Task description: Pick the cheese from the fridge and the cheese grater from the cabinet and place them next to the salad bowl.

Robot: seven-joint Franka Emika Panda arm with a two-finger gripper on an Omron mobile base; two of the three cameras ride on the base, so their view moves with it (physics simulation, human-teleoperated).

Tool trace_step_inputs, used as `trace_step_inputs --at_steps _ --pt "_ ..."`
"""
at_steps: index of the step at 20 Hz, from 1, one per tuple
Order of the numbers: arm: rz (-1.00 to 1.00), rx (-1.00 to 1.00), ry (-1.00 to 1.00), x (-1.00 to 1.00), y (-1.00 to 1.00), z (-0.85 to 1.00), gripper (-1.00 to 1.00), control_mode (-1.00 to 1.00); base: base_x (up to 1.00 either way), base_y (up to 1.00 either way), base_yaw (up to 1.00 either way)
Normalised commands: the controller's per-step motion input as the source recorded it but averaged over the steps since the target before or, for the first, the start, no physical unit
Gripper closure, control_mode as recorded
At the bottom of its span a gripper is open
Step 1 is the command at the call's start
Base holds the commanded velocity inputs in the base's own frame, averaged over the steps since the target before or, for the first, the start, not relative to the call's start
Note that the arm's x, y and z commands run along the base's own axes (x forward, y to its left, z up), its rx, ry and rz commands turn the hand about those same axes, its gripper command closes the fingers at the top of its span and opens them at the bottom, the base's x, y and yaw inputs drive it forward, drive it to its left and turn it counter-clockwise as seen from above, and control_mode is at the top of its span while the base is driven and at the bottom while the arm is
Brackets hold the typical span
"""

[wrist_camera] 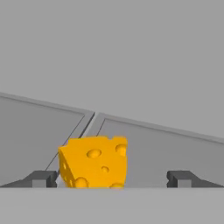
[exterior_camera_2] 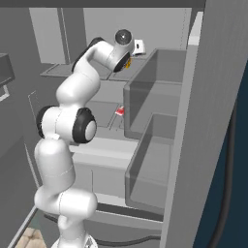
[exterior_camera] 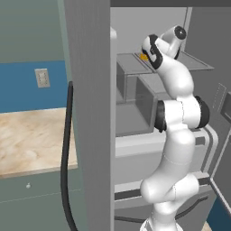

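Inside fridge (exterior_camera: 135,122) now, door open, arm reaching to upper shelf (wrist_camera: 166,144). Gripper (wrist_camera: 111,178) spread wide, fingertips (wrist_camera: 41,178) well apart, clamped on nothing. Cheese (wrist_camera: 94,162), yellow-orange wedge with holes, resting on shelf between fingertips, nearer left-hand one in hand view; contact with either cannot be told. Sliver of cheese (exterior_camera: 144,57) peeking past wrist in left base view. Small red item (exterior_camera_2: 119,111) on lower fridge shelf. Wooden surface (exterior_camera: 31,140) left of fridge, wall outlet (exterior_camera: 42,77) above it.
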Motion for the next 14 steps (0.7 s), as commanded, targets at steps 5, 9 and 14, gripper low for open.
trace_step_inputs --at_steps 5,9,14 --pt "0.00 0.00 0.03 0.06 0.14 -0.10 -1.00 -1.00 0.00 0.00 0.00" --pt "0.00 0.00 0.02 0.04 0.10 -0.17 -1.00 -1.00 0.00 0.00 0.00" --pt "0.00 0.00 0.01 0.25 0.01 -0.26 -1.00 -1.00 0.00 0.00 0.00"
